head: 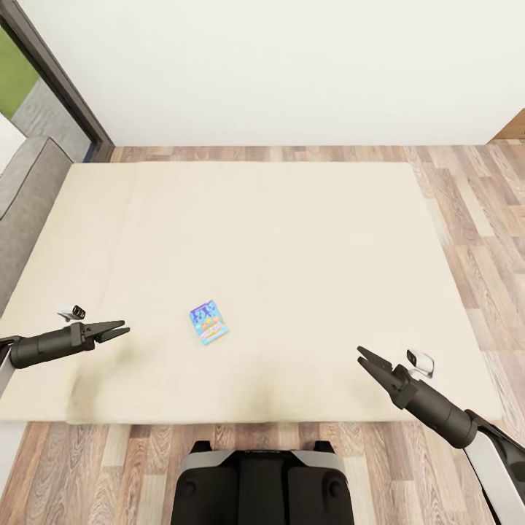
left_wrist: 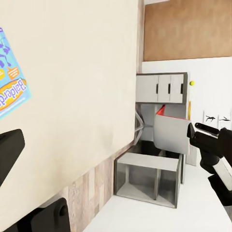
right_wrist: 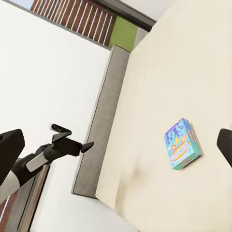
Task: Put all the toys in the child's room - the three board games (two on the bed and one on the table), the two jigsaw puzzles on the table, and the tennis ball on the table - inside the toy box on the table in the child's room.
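Robot's own dark base (head: 262,481) sits right at the near edge of the bed (head: 292,240), so it's parked about as close as it can get. The mattress is huge and plain beige, with just one board game (head: 208,321) lying flat on it, a bit left of centre and toward the near side. Wood floor (head: 474,211) runs along the right and far sides, white wall behind, grey bed frame (right_wrist: 104,121) on the left.

Both arms hover over the near part of the mattress, the game between them. Left gripper (head: 117,330) is closer to it, jaws wide open with nothing in them. Right gripper (head: 366,361) is well apart from it, a wide gap between the jaws, also empty.

I'd go with the left arm: the jaws are already spread, so come down over the box's short width, and pinch at the edges since it's thin and the mattress will give. Loads of open room all round, nothing to bump.
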Tool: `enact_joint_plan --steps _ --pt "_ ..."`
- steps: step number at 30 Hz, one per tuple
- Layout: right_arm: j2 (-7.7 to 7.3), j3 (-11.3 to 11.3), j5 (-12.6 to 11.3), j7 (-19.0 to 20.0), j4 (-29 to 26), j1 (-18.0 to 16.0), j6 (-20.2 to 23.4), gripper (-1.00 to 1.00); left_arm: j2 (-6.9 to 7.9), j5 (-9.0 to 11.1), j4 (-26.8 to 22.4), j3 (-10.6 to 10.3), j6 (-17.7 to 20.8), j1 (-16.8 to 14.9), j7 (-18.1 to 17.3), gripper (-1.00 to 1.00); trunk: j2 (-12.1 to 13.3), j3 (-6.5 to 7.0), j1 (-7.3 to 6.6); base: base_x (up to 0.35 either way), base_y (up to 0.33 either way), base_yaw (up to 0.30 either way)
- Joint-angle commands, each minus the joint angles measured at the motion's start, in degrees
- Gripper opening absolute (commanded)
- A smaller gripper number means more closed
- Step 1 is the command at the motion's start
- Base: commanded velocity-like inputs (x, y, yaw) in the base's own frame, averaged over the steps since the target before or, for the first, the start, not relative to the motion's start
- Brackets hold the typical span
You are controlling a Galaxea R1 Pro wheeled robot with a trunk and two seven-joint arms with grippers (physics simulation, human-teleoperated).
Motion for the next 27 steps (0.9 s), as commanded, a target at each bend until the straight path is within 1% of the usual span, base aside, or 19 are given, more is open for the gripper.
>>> enact_joint_plan --steps 1,5,8,27 --pt "0.0 0.0 0.1 0.0 0.0 0.0 0.5 1.0 0.01 0.0 0.0 0.0 0.6 0.0 -0.2 1.0 -0.1 0.04 0.04 0.0 0.0 0.0" --pt "0.02 0.0 1.9 0.1 0.0 0.0 0.5 1.0 0.01 0.0 0.0 0.0 0.6 0.0 -0.2 1.0 -0.1 0.41 0.04 0.0 0.0 0.0" --pt "0.03 0.0 2.4 0.1 0.0 0.0 0.5 1.0 0.01 0.0 0.0 0.0 0.6 0.0 -0.2 1.0 -0.1 0.69 0.04 0.0 0.0 0.0" --pt "0.03 0.0 2.9 0.1 0.0 0.0 0.5 1.0 0.01 0.0 0.0 0.0 0.5 0.0 -0.2 1.0 -0.1 2.46 0.04 0.0 0.0 0.0"
